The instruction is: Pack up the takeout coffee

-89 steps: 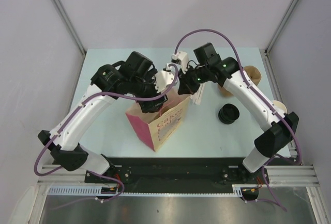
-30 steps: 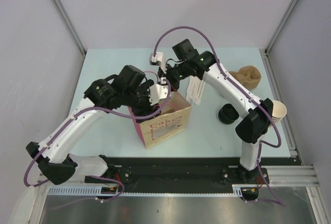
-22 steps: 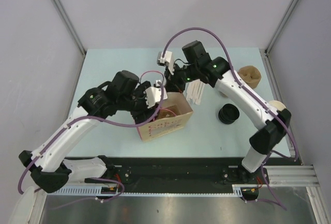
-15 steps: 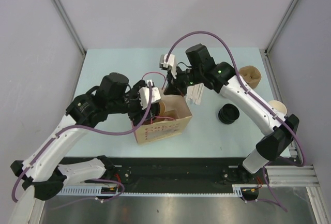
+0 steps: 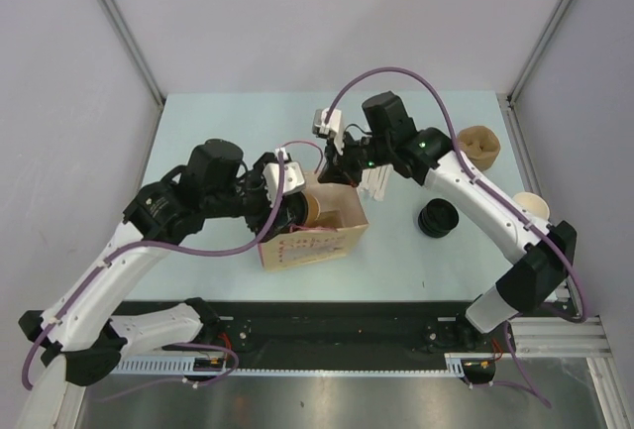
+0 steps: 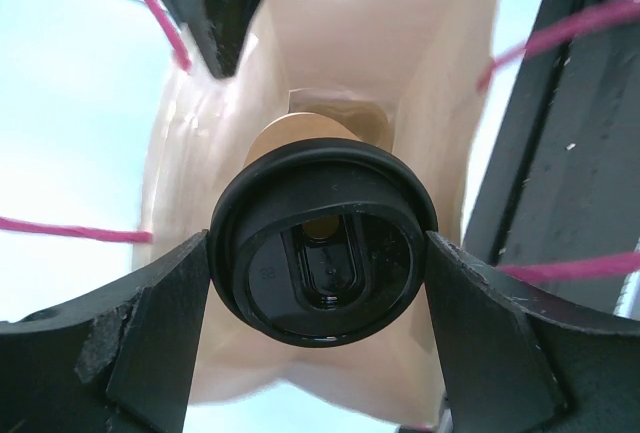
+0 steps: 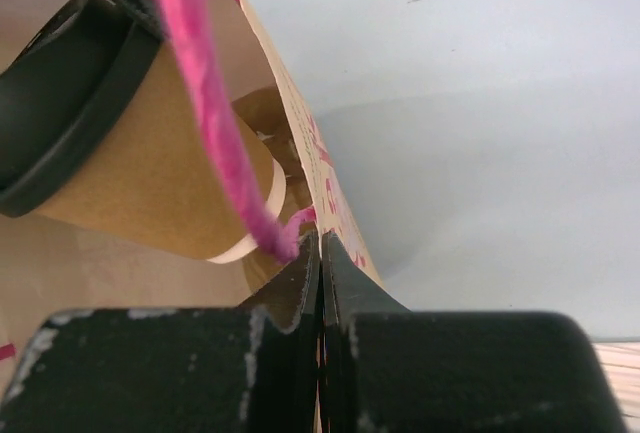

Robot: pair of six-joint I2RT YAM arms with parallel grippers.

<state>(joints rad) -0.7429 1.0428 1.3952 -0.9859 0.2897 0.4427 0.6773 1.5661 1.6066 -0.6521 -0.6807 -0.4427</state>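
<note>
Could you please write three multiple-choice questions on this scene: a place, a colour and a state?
1. Where is the takeout coffee? A inside the paper bag; B beside it; C on top of it.
2. Colour of the handles? A green; B blue; C pink.
3. The right pincer is: A wide open; B shut on the bag's rim; C shut on nothing.
Answers: 1 A, bag walls surround it; 2 C, the cords are pink; 3 B, it pinches the paper.

Bright, even light; blurry wrist close-ups
</note>
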